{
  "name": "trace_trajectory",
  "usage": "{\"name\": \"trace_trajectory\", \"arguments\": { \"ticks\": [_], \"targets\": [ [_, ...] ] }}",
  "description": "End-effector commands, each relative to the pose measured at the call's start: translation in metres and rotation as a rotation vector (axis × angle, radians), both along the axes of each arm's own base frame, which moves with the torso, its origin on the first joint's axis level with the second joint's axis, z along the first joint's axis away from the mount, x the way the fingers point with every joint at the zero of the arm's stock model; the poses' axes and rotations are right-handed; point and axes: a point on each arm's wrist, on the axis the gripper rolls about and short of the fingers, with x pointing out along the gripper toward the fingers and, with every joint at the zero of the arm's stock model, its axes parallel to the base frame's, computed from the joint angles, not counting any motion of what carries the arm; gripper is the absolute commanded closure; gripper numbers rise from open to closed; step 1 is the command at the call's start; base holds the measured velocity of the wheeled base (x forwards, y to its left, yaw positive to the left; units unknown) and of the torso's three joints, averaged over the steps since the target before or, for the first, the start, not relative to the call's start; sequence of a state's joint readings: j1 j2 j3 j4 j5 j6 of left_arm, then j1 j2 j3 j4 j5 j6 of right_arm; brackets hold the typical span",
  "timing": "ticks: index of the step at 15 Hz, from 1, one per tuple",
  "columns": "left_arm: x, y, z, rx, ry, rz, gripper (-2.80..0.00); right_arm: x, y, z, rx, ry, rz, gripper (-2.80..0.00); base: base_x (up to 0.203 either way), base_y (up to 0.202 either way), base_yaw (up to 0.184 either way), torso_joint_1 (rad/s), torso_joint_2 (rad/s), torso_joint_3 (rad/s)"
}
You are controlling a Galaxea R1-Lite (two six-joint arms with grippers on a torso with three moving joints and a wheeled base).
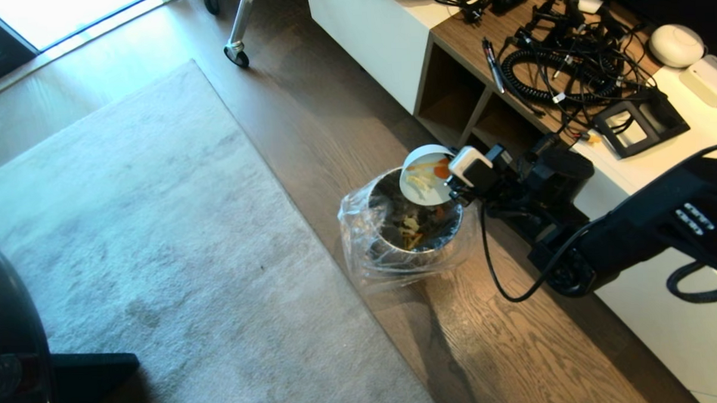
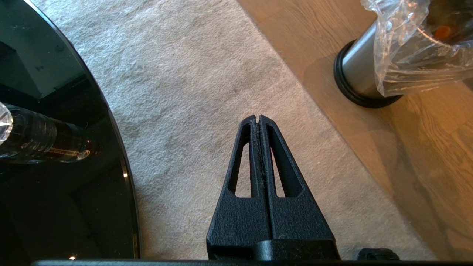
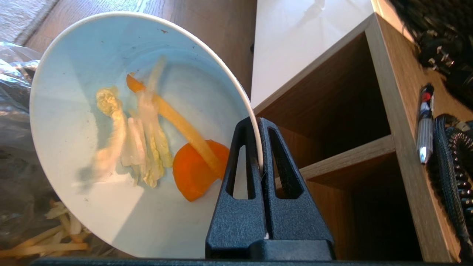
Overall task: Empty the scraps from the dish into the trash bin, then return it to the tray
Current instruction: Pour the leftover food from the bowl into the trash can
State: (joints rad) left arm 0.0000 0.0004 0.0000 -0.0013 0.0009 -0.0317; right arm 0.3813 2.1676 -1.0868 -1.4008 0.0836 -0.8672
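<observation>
Dish (image 1: 424, 176) tipped steeply on edge above the trash bin (image 1: 416, 226), mouth turned toward the opening, evidently so the scraps (image 3: 155, 147) slide out. Pinched by its rim between the closed fingers of the right gripper (image 3: 258, 125), which reaches in from the cabinet side. Orange slice and pale strips clinging to the tilted inner wall, just beside the fingertips; other pieces already down in the bag. Left gripper (image 2: 257, 119) parked over the carpet, pressed together, holding nothing. No tray visible.

White dish (image 3: 74, 111), orange and yellow scraps (image 3: 192, 173)
</observation>
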Motion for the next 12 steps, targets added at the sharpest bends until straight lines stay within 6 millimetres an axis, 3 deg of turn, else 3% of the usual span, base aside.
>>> {"name": "trace_trajectory", "arguments": {
  "ticks": [1, 12],
  "targets": [
    [0.000, 0.000, 0.000, -0.001, -0.001, 0.001, 0.00, 0.005, 0.001, -0.004, -0.007, -0.011, -0.005, 0.00, 0.000, 0.000, 0.000, 0.000, 0.00, 0.000],
    [0.000, 0.000, 0.000, -0.001, -0.001, 0.001, 0.00, 0.010, 0.021, 0.001, -0.032, -0.207, -0.013, 0.00, 0.000, 0.000, 0.000, 0.000, 0.00, 0.000]
  ]
}}
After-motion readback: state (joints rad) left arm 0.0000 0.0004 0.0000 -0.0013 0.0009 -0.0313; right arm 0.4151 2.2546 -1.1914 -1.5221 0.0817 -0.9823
